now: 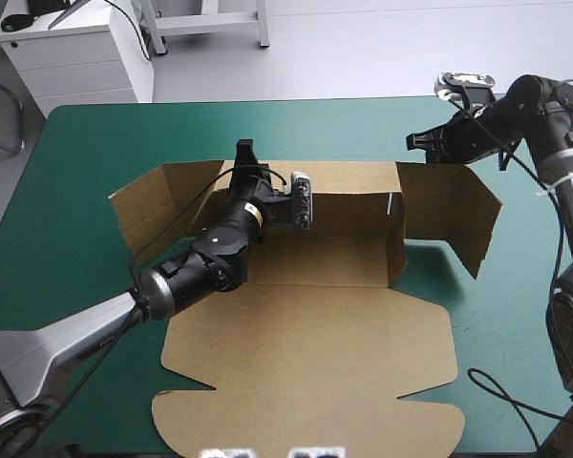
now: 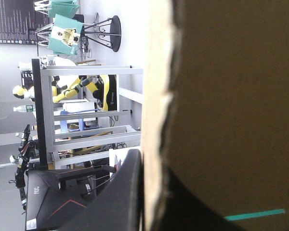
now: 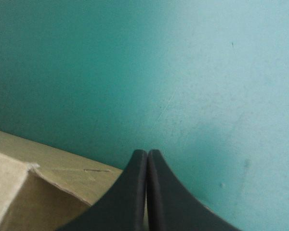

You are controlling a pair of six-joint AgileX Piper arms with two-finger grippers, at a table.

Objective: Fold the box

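Here's the flat-cut sheet of brown board, the box (image 1: 306, 353), sitting in the middle of the table with its teal-green cover (image 1: 95, 143), and it's only partly formed. The long wall on the far side stands upright, a short wall stands at its right end, and the big lid panel with its rounded tabs lies flat, running out towards the table's near edge. Two side flaps splay outward from the ends of the far wall, one angled towards the table's left edge, the other towards the right edge, and both look to be standing on edge. Now the left gripper (image 1: 244, 149), two broad black curved fingers, reaches in from the near left corner across the left part of the box and has the far wall by its top edge, close to the left end. From its wrist camera the board's pale cut edge runs straight up between the fingers, a black finger on either face, all but closed with the sheet pinched between them. Over towards the far right corner, the right gripper (image 3: 147, 154), same black fins, hangs clear of the box, beyond the far wall's right end. Its fingers are pressed together into one pointed arch with nothing in them, aimed at bare teal-green cover, an edge of the brown board just beside them.
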